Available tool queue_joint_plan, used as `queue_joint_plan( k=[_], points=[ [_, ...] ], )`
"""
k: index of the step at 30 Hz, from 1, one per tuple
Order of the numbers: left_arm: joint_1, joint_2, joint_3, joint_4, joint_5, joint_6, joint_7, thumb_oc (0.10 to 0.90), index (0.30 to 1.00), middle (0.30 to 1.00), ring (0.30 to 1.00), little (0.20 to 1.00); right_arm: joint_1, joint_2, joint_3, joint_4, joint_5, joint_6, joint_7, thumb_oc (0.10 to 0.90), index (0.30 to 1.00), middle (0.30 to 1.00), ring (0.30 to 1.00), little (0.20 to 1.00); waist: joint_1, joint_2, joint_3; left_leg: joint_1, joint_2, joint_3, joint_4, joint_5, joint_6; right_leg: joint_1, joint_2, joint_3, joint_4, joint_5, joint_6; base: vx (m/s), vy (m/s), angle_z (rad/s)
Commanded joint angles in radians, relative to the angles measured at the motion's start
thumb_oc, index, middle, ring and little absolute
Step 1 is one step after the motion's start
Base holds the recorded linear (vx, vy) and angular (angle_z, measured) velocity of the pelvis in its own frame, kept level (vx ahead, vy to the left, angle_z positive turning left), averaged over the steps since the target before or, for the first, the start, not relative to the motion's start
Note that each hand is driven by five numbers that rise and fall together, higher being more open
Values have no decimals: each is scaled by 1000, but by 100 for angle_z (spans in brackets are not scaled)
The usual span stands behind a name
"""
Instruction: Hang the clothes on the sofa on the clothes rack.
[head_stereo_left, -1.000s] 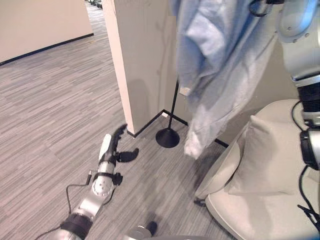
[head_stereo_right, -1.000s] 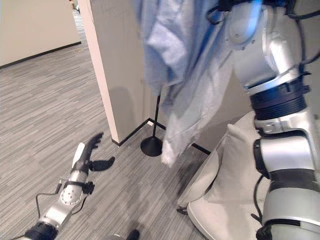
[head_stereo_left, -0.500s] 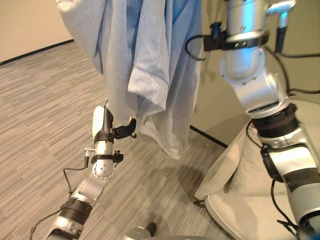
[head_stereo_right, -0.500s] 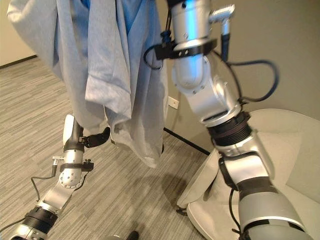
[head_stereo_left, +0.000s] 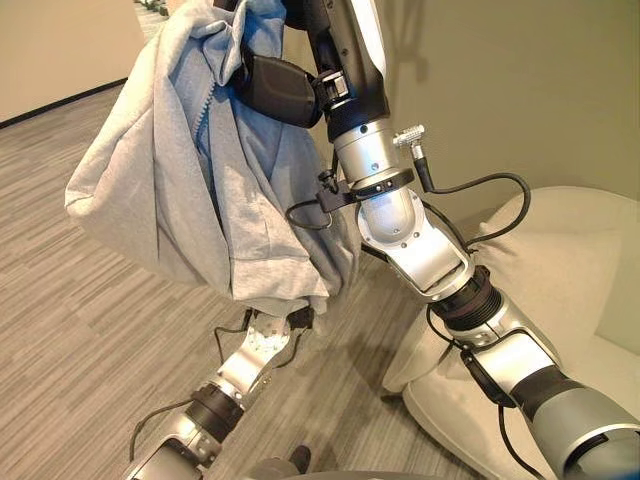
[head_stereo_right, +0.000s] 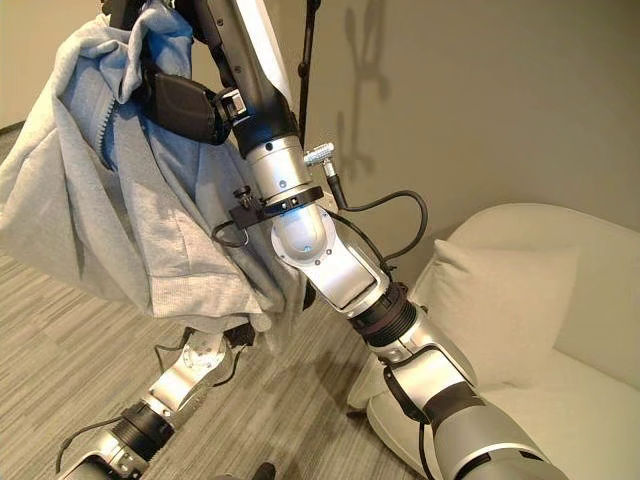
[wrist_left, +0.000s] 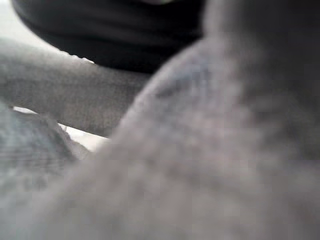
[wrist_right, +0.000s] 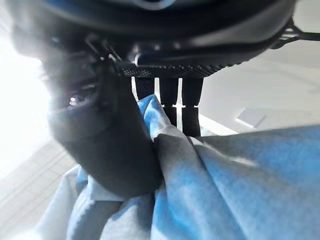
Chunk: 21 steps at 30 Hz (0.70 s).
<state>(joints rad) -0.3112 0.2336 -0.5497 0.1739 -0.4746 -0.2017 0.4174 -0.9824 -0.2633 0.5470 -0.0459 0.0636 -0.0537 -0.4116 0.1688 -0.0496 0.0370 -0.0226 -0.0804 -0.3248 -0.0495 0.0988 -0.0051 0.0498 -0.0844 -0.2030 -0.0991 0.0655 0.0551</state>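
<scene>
A light grey-blue zip hoodie (head_stereo_left: 180, 190) hangs bunched in the air in front of the wall. My right hand (head_stereo_left: 330, 45) is raised high and shut on its upper edge. The right wrist view shows the thumb (wrist_right: 105, 135) and fingers pinching the blue cloth (wrist_right: 225, 185). My left hand (head_stereo_left: 298, 320) reaches up from below and sits under the hoodie's hem, mostly covered by it. Grey cloth (wrist_left: 200, 150) lies right against the left wrist camera. The clothes rack's thin black pole (head_stereo_right: 306, 50) stands just behind my right arm, against the wall.
A cream sofa (head_stereo_left: 560, 300) with a cushion (head_stereo_right: 500, 300) stands at the right, close to my right elbow. The beige wall (head_stereo_right: 480, 100) is directly behind the rack. Grey striped floor (head_stereo_left: 70, 290) stretches away to the left.
The camera has stayed still. My right arm has lowered the hoodie and gathered it up. My left hand has risen to under the hem.
</scene>
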Motion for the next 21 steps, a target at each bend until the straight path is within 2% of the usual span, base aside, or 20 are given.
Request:
queue_joint_plan(
  k=[1, 6, 13, 15, 17, 18, 21],
  points=[
    [-164, -41, -9, 11, -61, -129, -46, 400, 300, 300, 300, 300, -117, 55, -64, -39, 30, -83, -36, 400, 300, 300, 300, 300, 2, 4, -118, 8, -18, -105, -38, -86, 29, 65, 16, 85, 31, -112, -46, 0, 0, 0],
    [-106, -22, 13, -33, -130, -114, -77, 400, 300, 300, 300, 300, -103, 8, -86, -48, 11, -65, -38, 400, 300, 300, 300, 300, -1, 7, -115, 4, -14, -103, -38, -80, 28, 57, 20, 84, 43, -114, -48, -23, -20, -1],
    [25, 41, 126, -87, -145, -94, -85, 400, 300, 300, 300, 300, -36, -101, -172, -61, -40, -44, -48, 400, 300, 300, 300, 300, 12, 13, -110, 10, -6, -109, -38, -79, 23, 53, 29, 75, 80, -140, -54, -26, -48, 0],
    [81, 69, 185, -138, -150, -93, -87, 400, 300, 300, 300, 300, 14, -137, -207, -74, -52, -37, -42, 400, 300, 300, 300, 300, 17, 18, -109, 8, -4, -117, -38, -73, 19, 49, 33, 67, 94, -149, -57, -49, -43, 2],
    [149, 107, 279, -188, -91, -85, -70, 400, 300, 300, 300, 300, 101, -192, -263, -93, -65, -41, -29, 400, 300, 300, 300, 300, 21, 22, -104, 0, -3, -128, -38, -56, 10, 47, 38, 52, 97, -152, -61, -63, -59, 8],
    [152, 107, 279, -190, -89, -84, -69, 400, 300, 300, 300, 300, 104, -191, -263, -95, -65, -40, -28, 400, 300, 300, 300, 300, 21, 21, -106, 3, -2, -127, -38, -62, 9, 50, 39, 53, 96, -156, -62, -39, -74, 14],
    [222, 153, 430, -242, 27, -79, -30, 400, 300, 300, 300, 300, 226, -261, -346, -114, -54, -60, -2, 400, 300, 300, 300, 300, 28, 22, -103, -15, -2, -135, -38, -50, -5, 60, 49, 35, 61, -147, -63, -48, -68, 18]
  ],
)
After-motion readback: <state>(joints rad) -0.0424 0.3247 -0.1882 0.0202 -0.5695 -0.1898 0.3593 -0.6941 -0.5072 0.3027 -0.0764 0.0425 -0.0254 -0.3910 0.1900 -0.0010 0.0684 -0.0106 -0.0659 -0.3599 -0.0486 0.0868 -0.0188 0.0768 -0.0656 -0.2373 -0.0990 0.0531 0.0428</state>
